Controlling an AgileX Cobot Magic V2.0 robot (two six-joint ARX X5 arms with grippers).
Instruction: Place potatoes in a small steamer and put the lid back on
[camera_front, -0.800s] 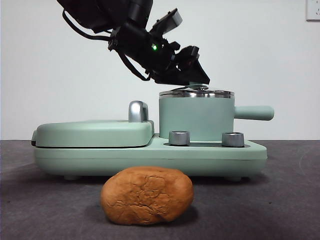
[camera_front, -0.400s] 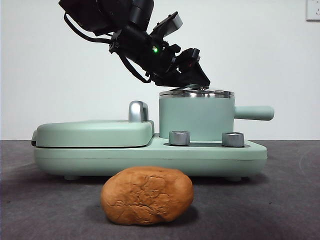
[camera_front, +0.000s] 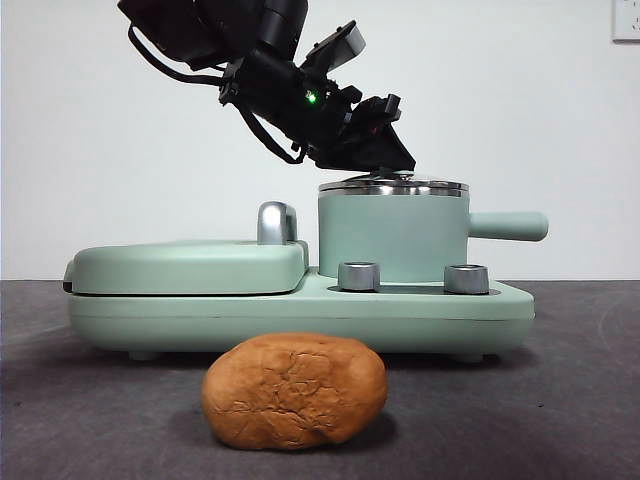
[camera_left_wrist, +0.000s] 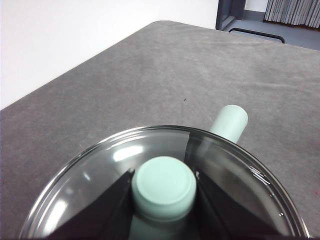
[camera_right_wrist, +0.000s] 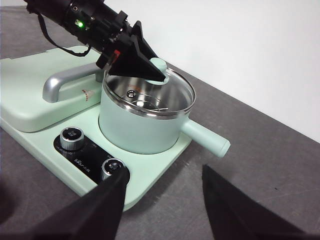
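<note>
The potato (camera_front: 294, 390) lies on the grey table in front of the appliance, with no gripper near it. Behind it, the small steamer (camera_front: 392, 235) stands on the appliance's right side, handle (camera_front: 508, 226) pointing right. The glass lid (camera_front: 392, 186) rests on its steel rim. My left gripper (camera_front: 385, 162) reaches down from the upper left. In the left wrist view its jaws press both sides of the mint-green knob (camera_left_wrist: 163, 187). The right wrist view shows the steamer (camera_right_wrist: 140, 130), lid (camera_right_wrist: 150, 95) and left gripper (camera_right_wrist: 135, 60). My right gripper (camera_right_wrist: 165, 210) hangs open off the steamer's side.
The steamer sits on a mint-green appliance base (camera_front: 300, 315) with two steel dials (camera_front: 359, 276), (camera_front: 466, 278). A flat griddle cover (camera_front: 185, 265) with a steel handle (camera_front: 276, 222) fills the base's left half. Grey table surrounds it and a white wall stands behind.
My left gripper has narrowed its jaws at the lid. The knob that showed below its tip is now hidden between the jaws. Lid, steamer and potato have not moved.
</note>
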